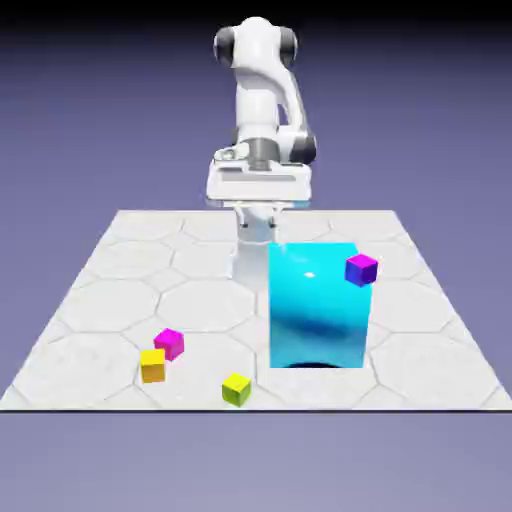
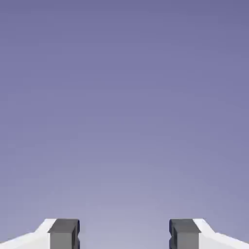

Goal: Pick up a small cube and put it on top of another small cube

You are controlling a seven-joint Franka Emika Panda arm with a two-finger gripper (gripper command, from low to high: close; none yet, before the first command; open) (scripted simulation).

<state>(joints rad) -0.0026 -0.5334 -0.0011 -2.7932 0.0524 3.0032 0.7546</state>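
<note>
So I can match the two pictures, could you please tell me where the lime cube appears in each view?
Exterior view: the lime cube is near the bottom edge, just left of centre.
Hand view: not in it.
Shared landmark: the gripper's fingers, at the bottom edge in the hand view.

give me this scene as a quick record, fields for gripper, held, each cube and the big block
gripper: open
held: nothing
lime cube: on table, near the front edge
pink cube: on table, just behind orange cube
orange cube: exterior view's left
purple cube: exterior view's right, at the cyan block's upper right
cyan block: largest object
</note>
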